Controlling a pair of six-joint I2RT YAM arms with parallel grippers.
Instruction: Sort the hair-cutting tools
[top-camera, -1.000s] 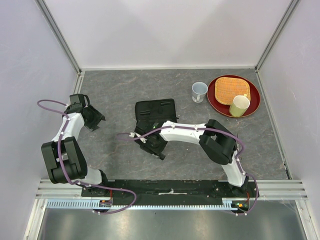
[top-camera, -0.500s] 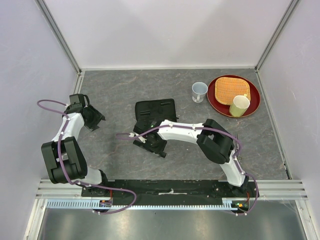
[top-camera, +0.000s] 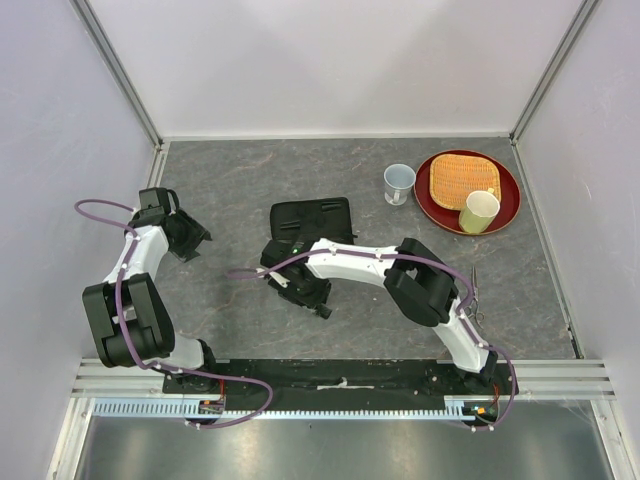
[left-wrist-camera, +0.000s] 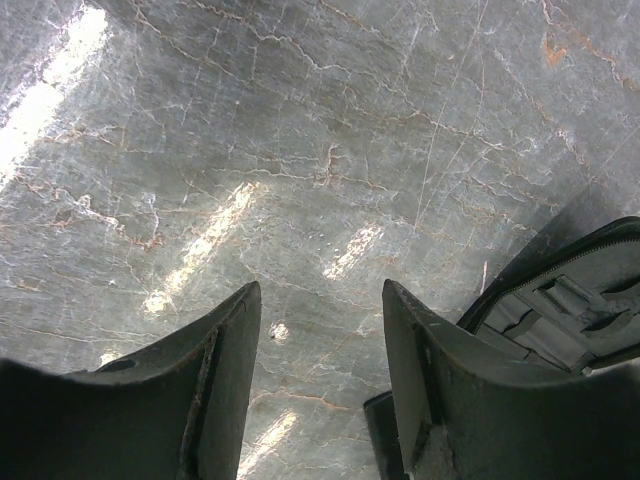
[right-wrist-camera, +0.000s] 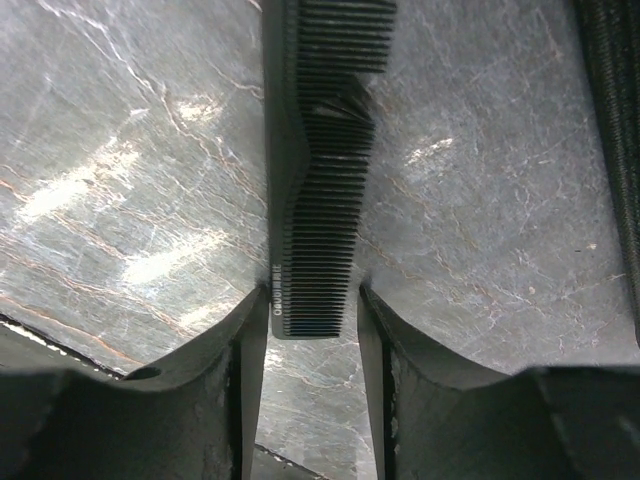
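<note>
Overhead and close wrist cameras share the tabletop (top-camera: 240, 190).

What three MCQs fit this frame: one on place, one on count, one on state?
1. Where is the comb?
A) on a shelf
B) between the fingers of the right claw
C) in a drawer

2. How many cups are in view?
A) one
B) two
C) four

3. The left claw is:
A) open and empty
B) shut on a brush
C) shut on a sponge

Answers:
1. B: the right wrist view shows the comb's end lying between the two open fingers.
2. B: the top view shows a clear cup and a yellow cup.
3. A: only bare table shows between its fingers.
</note>
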